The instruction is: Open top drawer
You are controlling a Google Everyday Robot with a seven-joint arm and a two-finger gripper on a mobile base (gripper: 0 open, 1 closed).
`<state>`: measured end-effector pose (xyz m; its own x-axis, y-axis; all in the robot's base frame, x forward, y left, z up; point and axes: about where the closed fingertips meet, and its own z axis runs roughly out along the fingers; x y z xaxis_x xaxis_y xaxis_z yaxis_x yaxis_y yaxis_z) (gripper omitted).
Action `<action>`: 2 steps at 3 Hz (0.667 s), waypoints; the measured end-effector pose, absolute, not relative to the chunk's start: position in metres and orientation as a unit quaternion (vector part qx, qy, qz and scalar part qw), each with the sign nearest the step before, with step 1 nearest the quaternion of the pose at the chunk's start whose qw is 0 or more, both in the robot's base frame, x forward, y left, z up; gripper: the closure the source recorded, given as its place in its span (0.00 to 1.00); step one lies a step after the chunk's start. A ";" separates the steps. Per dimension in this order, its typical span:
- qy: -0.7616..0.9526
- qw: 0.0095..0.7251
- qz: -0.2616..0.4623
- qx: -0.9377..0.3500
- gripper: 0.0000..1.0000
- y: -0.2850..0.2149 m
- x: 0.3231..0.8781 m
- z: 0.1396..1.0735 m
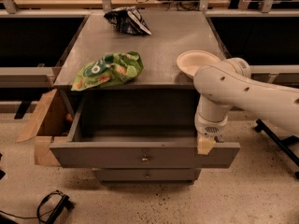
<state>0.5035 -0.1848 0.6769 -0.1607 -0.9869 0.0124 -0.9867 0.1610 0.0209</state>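
Pulled-out top drawer [107, 157] faces camera, long axis left-right; gripper [205, 144] at its front rim, grip unclear

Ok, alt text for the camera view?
The top drawer stands wide open, with the gripper at the right end of its front edge. On the cabinet top lie a green chip bag, a dark bag and a white bowl.
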 end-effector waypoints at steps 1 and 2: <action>-0.762 0.012 -0.004 0.648 0.12 -0.185 0.503 0.677; -0.762 0.012 -0.004 0.648 0.00 -0.185 0.503 0.677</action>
<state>0.5035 -0.1848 0.6768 -0.1607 -0.9869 0.0124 -0.9867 0.1610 0.0210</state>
